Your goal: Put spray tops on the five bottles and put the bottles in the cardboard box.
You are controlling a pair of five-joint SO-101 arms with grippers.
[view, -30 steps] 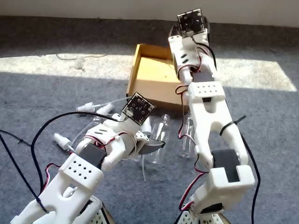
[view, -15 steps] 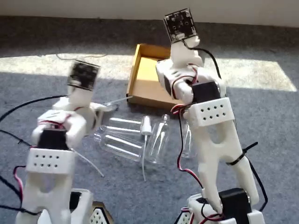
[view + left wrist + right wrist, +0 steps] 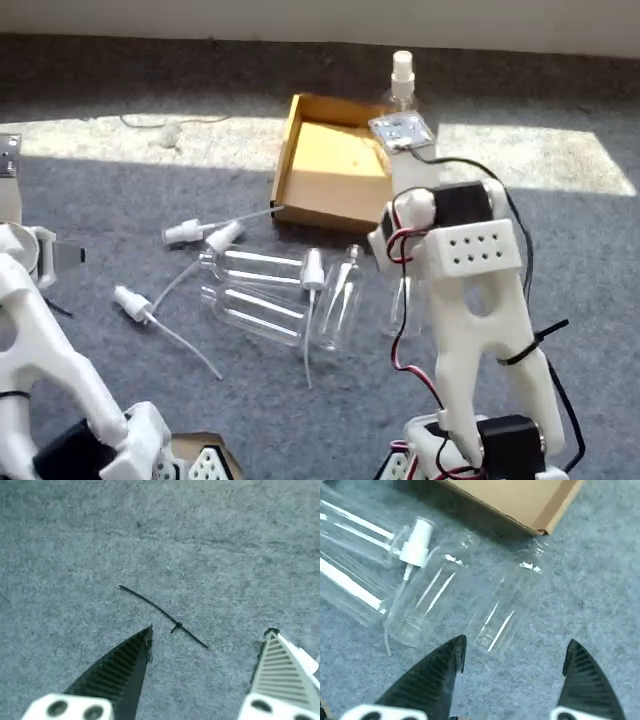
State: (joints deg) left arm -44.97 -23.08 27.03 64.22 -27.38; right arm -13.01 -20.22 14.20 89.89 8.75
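Right gripper – fingers spread wide, nothing held, over two clear bottles lying side by side on grey carpet: near bottle and second bottle. Loose spray top just beside second bottle's neck. Cardboard box just beyond them. Capped bottle upright at box's far corner; inside or behind, cannot tell. Left gripper – fingers spread, empty, above carpet with black cable tie, well apart from bottles.

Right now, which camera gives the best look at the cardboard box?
The high view: the cardboard box lies open there, its right side behind the right arm. The right wrist view catches one corner; the left wrist view faces carpet.
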